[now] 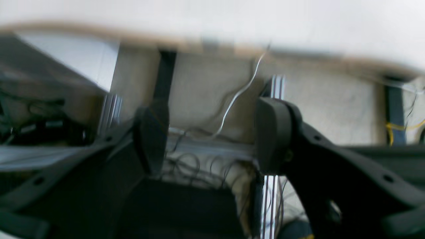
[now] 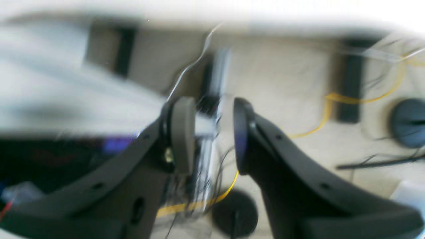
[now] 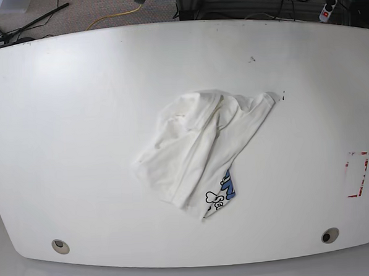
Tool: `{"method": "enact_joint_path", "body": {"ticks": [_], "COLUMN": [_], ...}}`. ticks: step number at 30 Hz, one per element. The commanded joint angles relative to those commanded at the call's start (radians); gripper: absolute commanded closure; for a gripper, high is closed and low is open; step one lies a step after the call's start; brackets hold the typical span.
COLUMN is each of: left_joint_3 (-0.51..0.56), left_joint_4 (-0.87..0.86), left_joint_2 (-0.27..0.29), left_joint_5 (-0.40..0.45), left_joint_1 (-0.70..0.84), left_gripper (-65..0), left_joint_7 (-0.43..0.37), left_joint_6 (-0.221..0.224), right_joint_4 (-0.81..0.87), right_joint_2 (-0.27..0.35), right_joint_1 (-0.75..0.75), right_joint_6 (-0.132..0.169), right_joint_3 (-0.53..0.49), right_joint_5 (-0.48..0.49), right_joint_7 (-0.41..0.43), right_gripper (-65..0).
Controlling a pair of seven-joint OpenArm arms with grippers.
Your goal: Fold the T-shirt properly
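left tool (image 1: 212, 136): open | white tabletop (image 1: 212, 20) above | cable (image 1: 237, 94) between fingers

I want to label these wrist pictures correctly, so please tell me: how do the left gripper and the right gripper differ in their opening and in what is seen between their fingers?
The dark grey left gripper has its fingers wide apart, while the dark grey right gripper is open more narrowly. Between the left gripper's fingers runs a thin white cable; between the right gripper's, a blurred metal post. Both are open and hold nothing.
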Motion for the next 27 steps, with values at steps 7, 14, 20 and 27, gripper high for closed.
{"method": "enact_joint_path", "body": {"ticks": [7, 14, 20, 27], "left_joint_3": [-0.017, -0.018, -0.021, -0.009], "left_joint_4": [0.066, 0.081, 0.074, 0.072], "left_joint_2": [-0.005, -0.038, -0.051, -0.107], "left_joint_5": [0.008, 0.037, 0.051, 0.052], "left_joint_1": [-0.044, -0.236, -0.405, -0.6], "left_gripper": [-51.4, -51.4, -51.4, -51.5], "left_joint_7": [0.0, 0.158, 0.299, 0.477], "left_joint_6": [0.0, -0.002, -0.002, -0.014], "right_joint_4": [0.072, 0.072, 0.106, 0.126], "right_joint_2": [-0.017, -0.061, -0.109, -0.169], "right_joint_1": [0.1, 0.258, 0.325, 0.39], "right_joint_6": [0.0, 0.0, 0.006, 0.009], "right_joint_3": [0.014, 0.006, 0.008, 0.006], "right_joint_5": [0.0, 0.0, -0.002, -0.003], "right_joint_7": [0.0, -0.107, -0.186, -0.265], "right_gripper": [-18.4, -18.5, -18.7, -31.9]}}
